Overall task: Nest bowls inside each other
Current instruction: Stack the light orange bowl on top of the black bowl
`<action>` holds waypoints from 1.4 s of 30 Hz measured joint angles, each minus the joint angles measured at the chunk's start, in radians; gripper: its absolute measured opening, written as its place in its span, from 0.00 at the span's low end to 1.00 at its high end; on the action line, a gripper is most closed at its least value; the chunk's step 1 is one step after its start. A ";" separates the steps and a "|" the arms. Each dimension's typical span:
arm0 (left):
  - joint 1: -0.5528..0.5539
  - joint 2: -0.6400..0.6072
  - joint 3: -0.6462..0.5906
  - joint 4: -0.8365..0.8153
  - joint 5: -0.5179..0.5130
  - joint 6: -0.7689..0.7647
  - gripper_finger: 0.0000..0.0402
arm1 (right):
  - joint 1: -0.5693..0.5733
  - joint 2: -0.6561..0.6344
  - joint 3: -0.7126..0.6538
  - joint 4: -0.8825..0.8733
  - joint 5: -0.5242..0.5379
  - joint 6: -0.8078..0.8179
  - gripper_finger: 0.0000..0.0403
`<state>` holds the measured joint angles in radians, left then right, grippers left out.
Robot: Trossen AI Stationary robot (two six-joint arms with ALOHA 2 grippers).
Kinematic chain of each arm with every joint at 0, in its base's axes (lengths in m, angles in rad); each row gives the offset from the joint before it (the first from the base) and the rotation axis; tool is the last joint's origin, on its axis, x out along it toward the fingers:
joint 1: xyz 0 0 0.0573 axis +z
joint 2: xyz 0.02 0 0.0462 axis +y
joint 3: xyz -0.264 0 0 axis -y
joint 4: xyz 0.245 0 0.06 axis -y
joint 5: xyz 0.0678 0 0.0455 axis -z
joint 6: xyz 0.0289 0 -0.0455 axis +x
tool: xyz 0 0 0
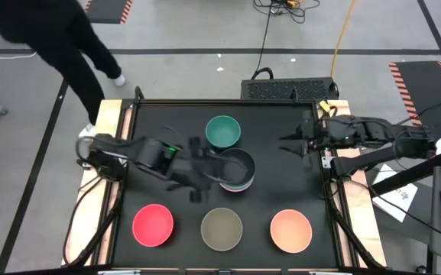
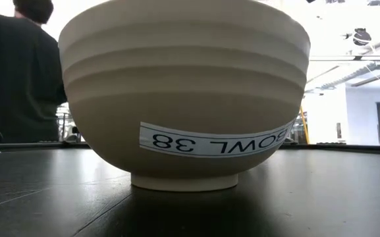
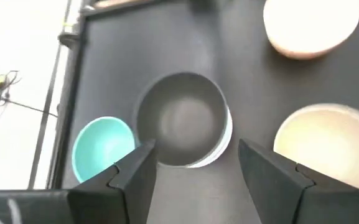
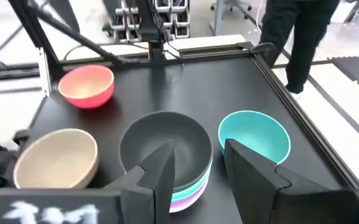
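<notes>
Your left hand [image 1: 205, 179] stands released beside the nested stack of round plastic bowls [image 1: 234, 169]; withdrawing carelessly, you could clip its rim and topple it.

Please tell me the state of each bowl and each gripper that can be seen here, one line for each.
bowl stack: nested, dark bowl on top.
teal bowl: loose, upright, beside the stack.
red-pink bowl: loose, upright.
olive-grey bowl: loose, upright.
peach-orange bowl: loose, upright.
left gripper: open, empty, over the stack.
right gripper: open, empty, at the right table edge.
</notes>
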<state>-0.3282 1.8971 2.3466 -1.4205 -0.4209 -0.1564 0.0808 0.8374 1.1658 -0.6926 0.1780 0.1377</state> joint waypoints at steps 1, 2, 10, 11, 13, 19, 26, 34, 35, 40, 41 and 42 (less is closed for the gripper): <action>-0.005 -0.027 0.000 -0.010 -0.018 -0.031 0.57 | 0.001 -0.009 0.005 0.000 0.000 0.014 0.32; -0.013 -0.048 0.000 -0.032 -0.033 -0.065 0.57 | 0.001 -0.016 0.008 0.002 -0.002 0.028 0.32; -0.104 -0.185 -0.060 -0.137 -0.081 -0.186 0.57 | 0.015 -0.077 0.012 -0.122 -0.079 0.067 0.32; -0.115 -0.197 -0.076 -0.128 -0.082 -0.183 0.57 | 0.021 -0.083 0.012 -0.142 -0.079 0.077 0.32; -0.130 -0.217 -0.115 -0.138 -0.098 -0.159 0.57 | 0.033 -0.092 0.012 -0.173 -0.079 0.094 0.32; -0.166 -0.280 -0.240 -0.081 -0.257 -0.186 0.57 | 0.069 -0.111 0.011 -0.113 -0.079 0.105 0.32; -0.209 -0.319 -0.317 0.024 -0.270 -0.234 0.57 | 0.115 -0.112 0.011 -0.001 -0.105 0.126 0.32; -0.229 -0.330 -0.357 0.009 -0.383 -0.314 0.57 | 0.151 -0.115 -0.007 0.003 -0.099 0.134 0.32; -0.231 -0.328 -0.358 0.009 -0.387 -0.327 0.57 | 0.157 -0.116 -0.007 0.010 -0.097 0.134 0.32; -0.253 -0.330 -0.358 -0.030 -0.456 -0.383 0.57 | 0.188 -0.131 -0.007 0.016 -0.083 0.091 0.32; -0.258 -0.331 -0.358 -0.045 -0.476 -0.386 0.57 | 0.191 -0.131 -0.007 0.016 -0.069 0.079 0.32; -0.263 -0.333 -0.358 -0.056 -0.491 -0.389 0.57 | 0.192 -0.133 -0.007 0.017 -0.067 0.066 0.32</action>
<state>-0.5911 1.5644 1.9888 -1.4764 -0.9123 -0.5455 0.2726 0.7044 1.1584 -0.6757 0.1111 0.2039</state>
